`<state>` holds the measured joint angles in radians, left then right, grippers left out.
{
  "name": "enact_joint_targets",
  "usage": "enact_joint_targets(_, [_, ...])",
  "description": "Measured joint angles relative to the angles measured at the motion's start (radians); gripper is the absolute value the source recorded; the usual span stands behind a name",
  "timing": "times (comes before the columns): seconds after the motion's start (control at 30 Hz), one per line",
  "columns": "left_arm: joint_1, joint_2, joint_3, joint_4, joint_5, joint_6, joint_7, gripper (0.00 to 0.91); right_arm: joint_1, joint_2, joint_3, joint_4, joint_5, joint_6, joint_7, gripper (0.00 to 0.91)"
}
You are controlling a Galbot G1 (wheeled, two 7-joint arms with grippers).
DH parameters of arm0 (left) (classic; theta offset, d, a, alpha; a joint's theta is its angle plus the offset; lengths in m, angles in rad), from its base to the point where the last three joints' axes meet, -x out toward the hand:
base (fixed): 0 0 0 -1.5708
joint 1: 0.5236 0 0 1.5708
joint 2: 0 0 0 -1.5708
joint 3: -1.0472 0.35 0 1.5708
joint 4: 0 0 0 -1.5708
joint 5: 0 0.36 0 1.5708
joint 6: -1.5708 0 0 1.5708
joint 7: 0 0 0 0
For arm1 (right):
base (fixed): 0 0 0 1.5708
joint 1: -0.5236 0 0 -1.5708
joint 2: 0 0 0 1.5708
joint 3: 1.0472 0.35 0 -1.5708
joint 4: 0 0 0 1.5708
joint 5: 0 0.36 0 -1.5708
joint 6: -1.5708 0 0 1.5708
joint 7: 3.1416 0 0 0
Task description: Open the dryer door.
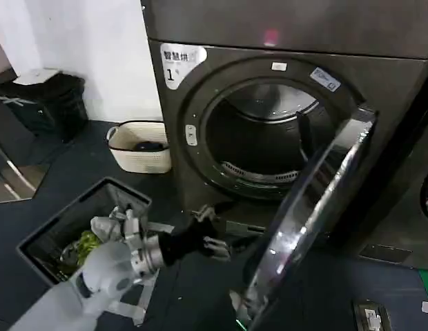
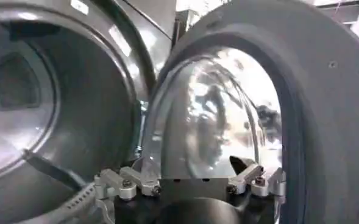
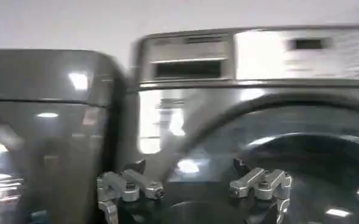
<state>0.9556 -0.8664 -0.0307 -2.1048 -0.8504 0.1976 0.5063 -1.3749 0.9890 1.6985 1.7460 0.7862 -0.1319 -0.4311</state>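
Left tool (image 1: 215,234) hovers with fingers spread before one opened porthole door.

One round, chrome-ringed dryer door (image 1: 317,214) with bulging tinted glass stands swung wide from the big dark grey dryer (image 1: 174,145), baring its single steel drum (image 1: 269,138). One pale oval basket (image 1: 138,148) and one dark bin (image 1: 76,227) rest on the floor. Right tool (image 3: 191,182), fingers also apart, faces a grey machine front.

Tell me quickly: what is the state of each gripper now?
Left gripper: open, holding nothing, in front of the swung-out dryer door.
Right gripper: open, holding nothing, facing another machine.
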Motion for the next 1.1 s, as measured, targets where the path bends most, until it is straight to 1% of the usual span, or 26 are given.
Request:
enact_joint_targets(0.07, [-0.014,-0.011,0.029,0.006,0.004,-0.003,-0.001,0.907,-0.016,-0.002,0.026,0.009,-0.001,-0.016,0.045,0.907])
enact_joint_targets(0.17, [-0.037,-0.027,0.07,0.018,0.009,-0.008,0.0,0.907,-0.044,-0.008,0.067,0.01,-0.011,-0.02,0.101,0.907])
enact_joint_targets(0.23, [-0.054,-0.04,0.094,0.026,0.013,-0.01,-0.001,0.907,-0.065,-0.016,0.097,0.001,-0.025,-0.024,0.141,0.907])
enact_joint_targets(0.3, [-0.072,-0.054,0.122,0.033,0.018,-0.013,0.0,0.907,-0.086,-0.023,0.127,-0.012,-0.055,-0.024,0.164,0.907])
enact_joint_targets(0.37, [-0.088,-0.064,0.146,0.041,0.022,-0.014,0.001,0.907,-0.103,-0.023,0.156,-0.025,-0.087,-0.024,0.173,0.907])
enact_joint_targets(0.63, [-0.134,-0.134,0.224,0.072,0.046,-0.019,0.001,0.907,-0.156,-0.027,0.251,-0.074,-0.104,-0.045,0.238,0.907])
enact_joint_targets(0.77, [-0.163,-0.167,0.263,0.091,0.055,-0.031,0.001,0.907,-0.167,-0.037,0.279,-0.096,-0.146,-0.056,0.266,0.907])
enact_joint_targets(0.9, [-0.201,-0.202,0.311,0.125,0.059,-0.042,0.002,0.907,-0.172,-0.041,0.297,-0.108,-0.168,-0.059,0.289,0.907])
enact_joint_targets(1.1, [-0.268,-0.263,0.393,0.197,0.07,-0.069,0.006,0.907,-0.19,-0.041,0.33,-0.106,-0.167,-0.058,0.288,0.907])
